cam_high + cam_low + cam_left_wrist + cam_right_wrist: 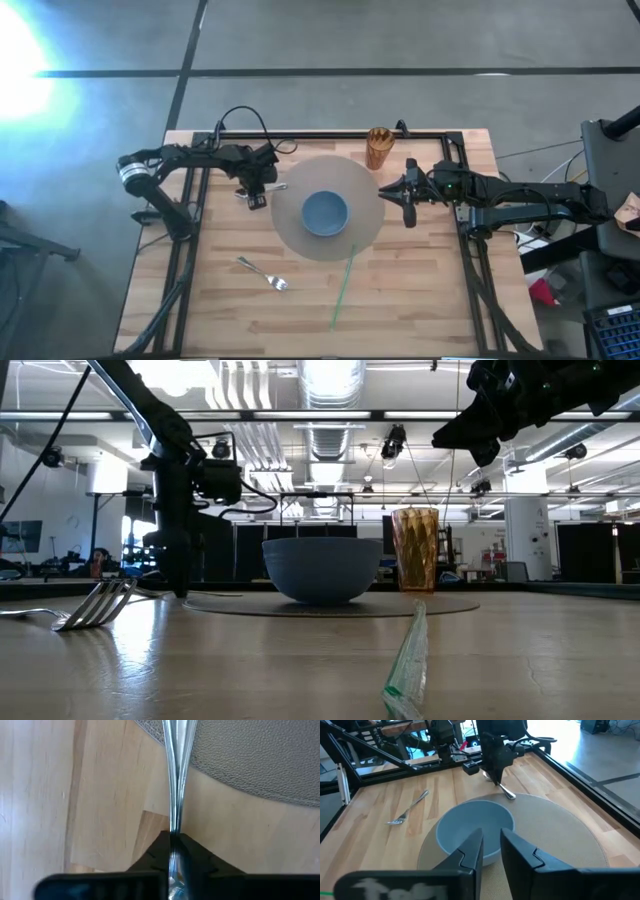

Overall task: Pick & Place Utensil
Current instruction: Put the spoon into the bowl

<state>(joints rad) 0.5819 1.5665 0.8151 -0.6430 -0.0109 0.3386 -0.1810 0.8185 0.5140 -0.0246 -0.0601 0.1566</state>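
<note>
High view: blue bowl (325, 213) on round mat (300, 244), amber cup (378, 148) beside.

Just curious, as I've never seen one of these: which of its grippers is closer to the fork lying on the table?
Left. The left gripper, shut on a spoon, sits beyond the fork at the mat's edge; the right gripper is across the bowl.

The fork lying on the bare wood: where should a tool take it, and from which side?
Grip the fork mid-handle, coming straight down from above: it lies flat on the table, its slim handle clear of the round mat and the green straw.
</note>
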